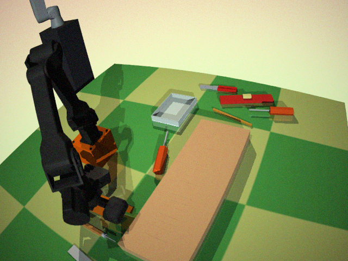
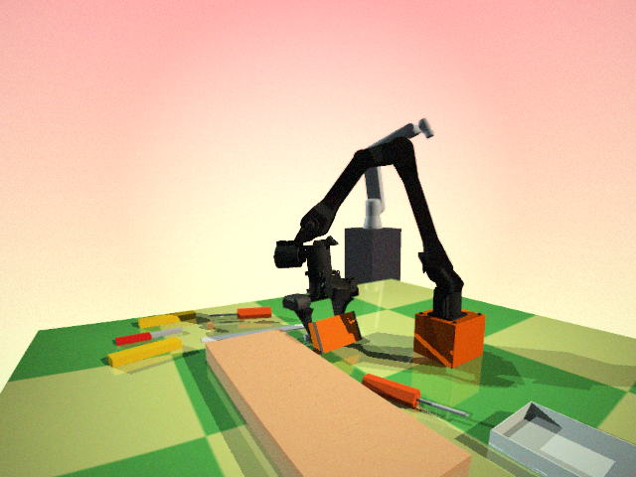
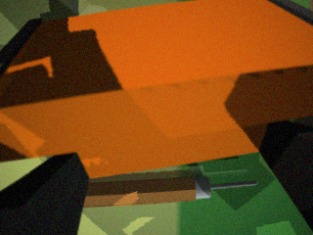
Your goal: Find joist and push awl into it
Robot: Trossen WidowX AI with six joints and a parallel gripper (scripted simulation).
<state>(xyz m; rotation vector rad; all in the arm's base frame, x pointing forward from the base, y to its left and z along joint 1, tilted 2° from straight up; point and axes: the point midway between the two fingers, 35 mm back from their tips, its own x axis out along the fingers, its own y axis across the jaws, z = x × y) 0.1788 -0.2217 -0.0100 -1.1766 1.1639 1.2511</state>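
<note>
My gripper (image 1: pixel 109 218) (image 2: pixel 324 327) (image 3: pixel 170 134) points down, shut on the stud finder, with a finger at either side of its body. The stud finder (image 1: pixel 98 210) (image 2: pixel 334 333) (image 3: pixel 196 49) is an orange block with dark ends, low beside the panel's near-left end in the top view. Whether it touches the table is unclear. The awl (image 1: pixel 92 229) (image 3: pixel 142 192), with a brown handle and thin metal tip, lies close beside it. The floor panel (image 1: pixel 185 179) (image 2: pixel 318 400) is a long tan slab showing no clear hole. The grey tray (image 1: pixel 166 121) (image 2: pixel 506 447) is empty, beyond the panel's far-left corner.
An orange screwdriver (image 1: pixel 160 160) (image 2: pixel 390 389) lies between panel and arm base. Beyond the panel lie a pencil (image 1: pixel 233 117), a red block (image 1: pixel 238 100), a red-handled knife (image 1: pixel 227 88) and another orange screwdriver (image 1: pixel 281 110). A flat metal strip (image 1: pixel 78 253) lies near the awl.
</note>
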